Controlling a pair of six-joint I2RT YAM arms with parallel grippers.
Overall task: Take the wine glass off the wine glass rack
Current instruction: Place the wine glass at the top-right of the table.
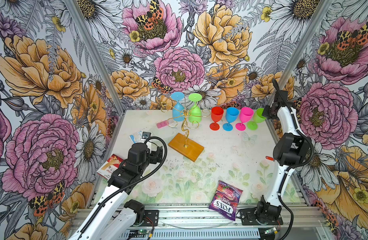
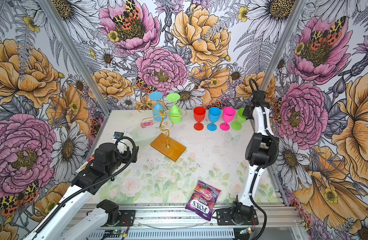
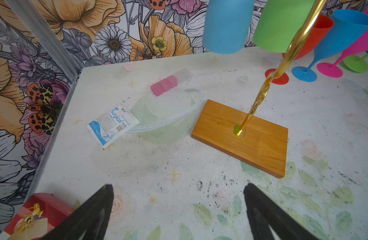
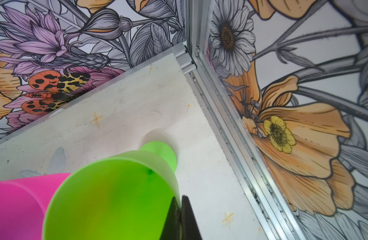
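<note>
The wine glass rack (image 1: pixel 186 146) stands mid-table: a gold wire stand (image 2: pixel 164 116) on a wooden base (image 3: pixel 241 137). Two glasses hang upside down from its arms, a blue wine glass (image 1: pixel 177 108) and a green one (image 1: pixel 194 111). Right of it, a red (image 1: pixel 216 119), a blue (image 1: pixel 230 120), a pink (image 1: pixel 244 120) and a green wine glass (image 1: pixel 257 119) stand in a row. My right gripper (image 4: pixel 180 199) is shut on the rim of that upright green glass (image 4: pixel 116 193), whose foot (image 4: pixel 160 149) is down at the table. My left gripper (image 3: pixel 178 193) is open and empty, left of the base.
A surgical packet (image 3: pixel 113 124) and a strip of pink and white cubes (image 3: pixel 170 82) lie left of the rack. A red box (image 1: pixel 110 166) sits by the left arm. A purple candy bag (image 1: pixel 225 200) lies at the front edge. The metal side rail (image 4: pixel 231 133) runs close to the right gripper.
</note>
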